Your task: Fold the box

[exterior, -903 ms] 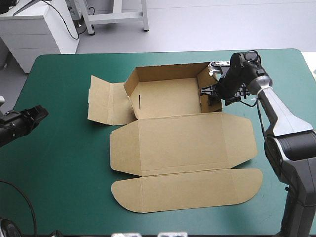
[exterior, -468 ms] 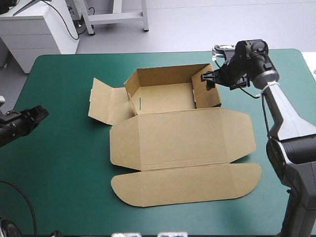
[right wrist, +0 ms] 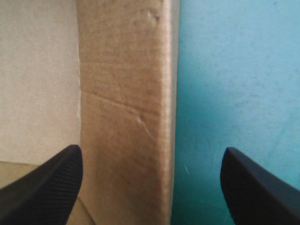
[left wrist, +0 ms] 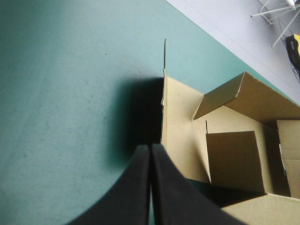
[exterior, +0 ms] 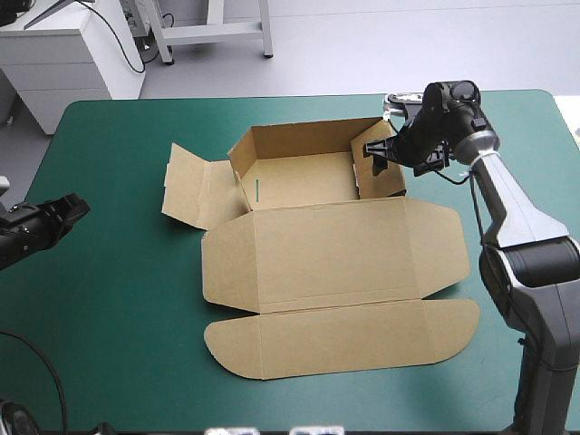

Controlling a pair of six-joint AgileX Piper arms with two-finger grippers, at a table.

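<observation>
Brown box (exterior: 326,258), lid flat.
My right pincer (exterior: 379,156) gapes astride its right wall; my left pincer (exterior: 72,210) is pressed together, well apart from it.

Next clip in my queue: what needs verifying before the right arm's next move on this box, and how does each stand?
1. Right gripper open: ok.
2. Right end wall between its fingers: ok.
3. Fingers touching that wall: cannot tell.
4. Left gripper shut, apart from the box: ok.
5. Left side flap raised and tucked: not ok, it is splayed outward.
6. Lid lying flat: ok.
</observation>
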